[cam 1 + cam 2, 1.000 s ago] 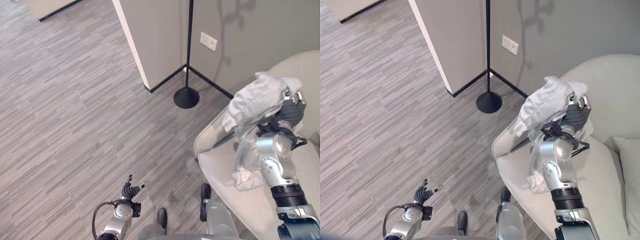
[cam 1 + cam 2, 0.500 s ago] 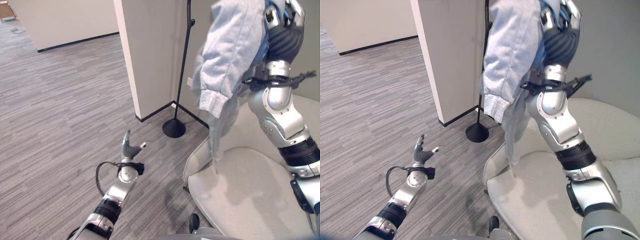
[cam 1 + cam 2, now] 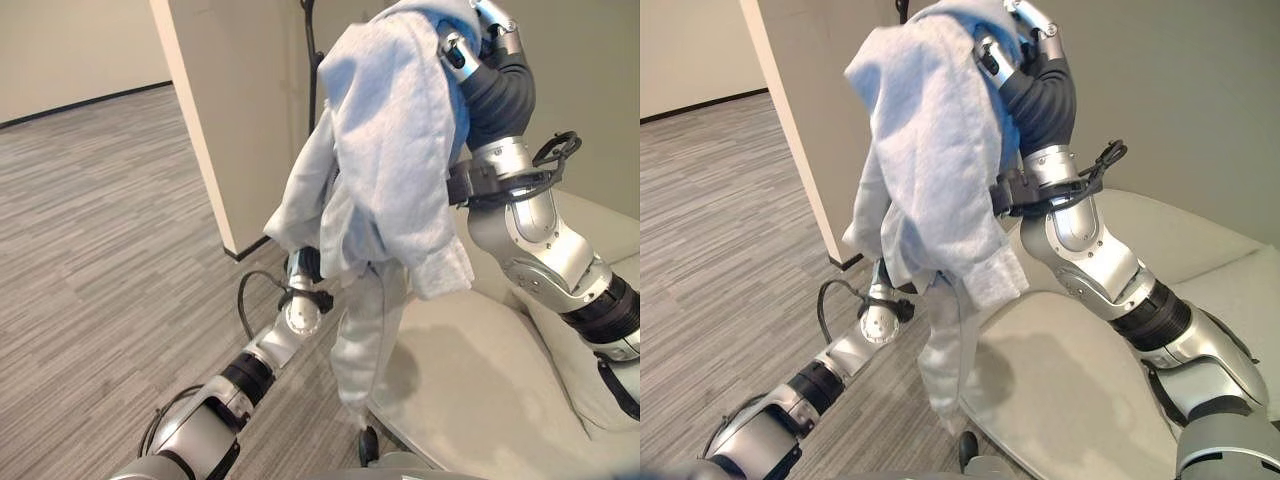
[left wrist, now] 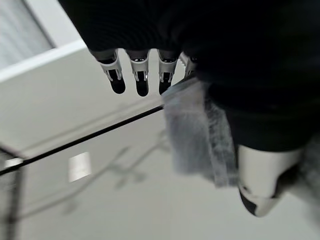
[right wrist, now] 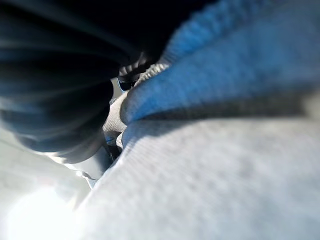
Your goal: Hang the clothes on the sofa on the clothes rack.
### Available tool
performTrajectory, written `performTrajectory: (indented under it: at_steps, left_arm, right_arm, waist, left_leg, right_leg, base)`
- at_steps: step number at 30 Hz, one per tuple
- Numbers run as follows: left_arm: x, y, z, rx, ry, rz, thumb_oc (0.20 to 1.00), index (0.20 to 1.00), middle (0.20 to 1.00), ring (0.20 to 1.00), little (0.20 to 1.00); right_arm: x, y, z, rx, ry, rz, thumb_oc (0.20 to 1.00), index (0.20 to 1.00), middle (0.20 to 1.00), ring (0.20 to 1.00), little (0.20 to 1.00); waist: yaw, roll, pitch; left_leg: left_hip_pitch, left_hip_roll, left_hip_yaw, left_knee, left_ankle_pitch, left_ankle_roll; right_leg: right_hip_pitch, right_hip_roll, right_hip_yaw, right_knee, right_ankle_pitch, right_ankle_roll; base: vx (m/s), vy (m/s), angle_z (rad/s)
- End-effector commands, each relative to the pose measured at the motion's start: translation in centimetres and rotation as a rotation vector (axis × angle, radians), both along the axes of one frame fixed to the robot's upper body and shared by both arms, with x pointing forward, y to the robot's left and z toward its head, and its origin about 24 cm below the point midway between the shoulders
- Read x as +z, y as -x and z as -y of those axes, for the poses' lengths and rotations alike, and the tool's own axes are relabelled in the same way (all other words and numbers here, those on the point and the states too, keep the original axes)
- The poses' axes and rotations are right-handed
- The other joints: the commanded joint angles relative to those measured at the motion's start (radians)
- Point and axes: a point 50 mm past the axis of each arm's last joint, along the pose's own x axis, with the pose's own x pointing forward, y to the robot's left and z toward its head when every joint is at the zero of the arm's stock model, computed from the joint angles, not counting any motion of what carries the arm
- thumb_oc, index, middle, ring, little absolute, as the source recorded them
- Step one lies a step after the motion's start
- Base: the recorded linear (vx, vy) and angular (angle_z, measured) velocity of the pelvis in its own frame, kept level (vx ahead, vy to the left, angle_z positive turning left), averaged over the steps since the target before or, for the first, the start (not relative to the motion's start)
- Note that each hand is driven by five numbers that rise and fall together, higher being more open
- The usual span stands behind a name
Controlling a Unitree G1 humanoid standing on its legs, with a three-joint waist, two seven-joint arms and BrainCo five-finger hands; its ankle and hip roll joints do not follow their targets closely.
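Grey plank floor and a pale wall corner are sliding by as you turn from the sofa [image 3: 480, 370]. Your right hand [image 3: 490, 60] is now holding the light-blue garment [image 3: 385, 150] high, fingers curled into it. The left hand [image 4: 145, 75], fingers straight, is touching its hanging edge, nearing the clothes rack [image 3: 312, 50].

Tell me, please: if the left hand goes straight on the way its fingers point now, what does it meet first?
Probably the garment. The left hand points up under its hanging part, and cloth already lies against it by the thumb. Past the straight fingertips its wrist view shows bare wall, so depth is uncertain.
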Motion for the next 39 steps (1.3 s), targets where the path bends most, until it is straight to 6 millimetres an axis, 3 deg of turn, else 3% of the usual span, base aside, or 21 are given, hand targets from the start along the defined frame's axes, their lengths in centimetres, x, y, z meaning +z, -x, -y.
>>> performTrajectory:
  at_steps: [1, 10, 13, 21, 22, 23, 24, 30, 39]
  left_arm:
    - [4.6, -0.9, 0.9, -0.023, -0.067, 0.24, 1.0, 1.0, 1.0, 1.0, 1.0]
    - [3.2, 0.1, 0.1, -0.033, -0.214, 0.26, 1.0, 1.0, 1.0, 1.0, 1.0]
    - [1.1, 1.9, 0.4, -0.087, -0.158, 0.18, 1.0, 1.0, 1.0, 1.0, 1.0]
    - [2.0, 2.6, 4.8, -0.263, 0.047, 0.128, 1.0, 1.0, 1.0, 1.0, 1.0]
    - [2.2, 2.6, 5.2, -0.269, 0.066, 0.129, 0.548, 0.548, 0.548, 0.548, 0.548]
    - [2.4, 2.5, 5.4, -0.27, 0.082, 0.128, 0.272, 0.272, 0.272, 0.272, 0.272]
    - [2.4, 2.5, 5.4, -0.27, 0.082, 0.128, 0.2, 0.2, 0.2, 0.2, 0.2]
    - [1.4, 2.5, 4.0, -0.182, 0.107, 0.088, 0.2, 0.2, 0.2, 0.2, 0.2]
    - [-1.2, 4.2, -2.6, 0.082, 0.122, 0.05, 0.2, 0.2, 0.2, 0.2, 0.2]
  right_arm:
    - [2.2, 1.8, -0.1, 0.118, -0.018, 0.107, 0.2, 0.2, 0.2, 0.2, 0.2]
    - [1.7, 1.7, 1.3, 0.066, 0.014, 0.11, 0.2, 0.2, 0.2, 0.2, 0.2]
    - [1.6, 1.3, 1.7, 0.032, 0.01, 0.1, 0.2, 0.2, 0.2, 0.2, 0.2]
    - [0.1, 1.3, 0.7, 0.067, 0.031, 0.038, 0.2, 0.2, 0.2, 0.2, 0.2]
    - [0.0, 1.2, 0.7, 0.067, 0.034, 0.035, 0.2, 0.2, 0.2, 0.2, 0.2]
    - [-0.2, 1.2, 0.6, 0.067, 0.037, 0.026, 0.2, 0.2, 0.2, 0.2, 0.2]
    - [-0.2, 1.2, 0.6, 0.067, 0.037, 0.026, 0.2, 0.2, 0.2, 0.2, 0.2]
    - [-0.9, 1.1, 1.1, 0.03, 0.021, 0.002, 0.2, 0.2, 0.2, 0.2, 0.2]
    - [-2.1, 0.8, 3.7, -0.126, 0.024, 0.002, 0.2, 0.2, 0.2, 0.2, 0.2]
  waist:
    - [0.021, -0.018, 0.003]
    - [0.03, -0.014, 0.006]
    - [0.048, -0.017, 0.012]
    - [0.058, -0.023, 0.018]
    - [0.058, -0.022, 0.019]
    - [0.057, -0.022, 0.02]
    - [0.057, -0.021, 0.02]
    - [0.061, -0.017, 0.022]
    - [0.103, -0.014, 0.022]
  left_leg:
    - [0.05, -0.002, 0.023, 0.0, -0.095, -0.015]
    - [0.052, -0.003, 0.018, 0.0, -0.098, -0.012]
    - [0.051, -0.006, 0.01, 0.0, -0.097, -0.008]
    - [0.031, -0.014, -0.015, 0.0, -0.086, -0.001]
    - [0.028, -0.015, -0.017, 0.0, -0.086, 0.0]
    - [0.028, -0.017, -0.018, 0.0, -0.085, 0.001]
    - [0.028, -0.017, -0.018, 0.0, -0.085, 0.001]
    - [0.03, -0.024, -0.02, 0.0, -0.085, 0.006]
    - [0.038, -0.044, -0.026, 0.0, -0.082, 0.027]
  right_leg:
    - [-0.067, -0.085, 0.042, -0.008, 0.176, 0.139]
    - [-0.061, -0.09, 0.036, -0.015, 0.183, 0.14]
    - [-0.058, -0.093, 0.034, -0.019, 0.185, 0.14]
    - [-0.057, -0.111, 0.019, -0.023, 0.194, 0.14]
    - [-0.058, -0.113, 0.018, -0.024, 0.196, 0.14]
    - [-0.057, -0.114, 0.018, -0.024, 0.196, 0.14]
    - [-0.057, -0.114, 0.018, -0.024, 0.196, 0.14]
    - [-0.053, -0.119, 0.014, -0.029, 0.205, 0.14]
    - [-0.04, -0.136, 0.009, -0.032, 0.236, 0.14]
  base:
    - [0.01, 0.015, -0.11]
    - [0.0, 0.001, -0.01]
    - [0.0, 0.0, 0.0]
    - [-0.01, -0.002, 0.09]
    - [-0.01, 0.003, 0.08]
    - [-0.01, 0.004, 0.06]
    - [0.0, 0.0, 0.0]
    - [0.0, 0.0, 0.0]
    - [-0.03, 0.038, 0.0]
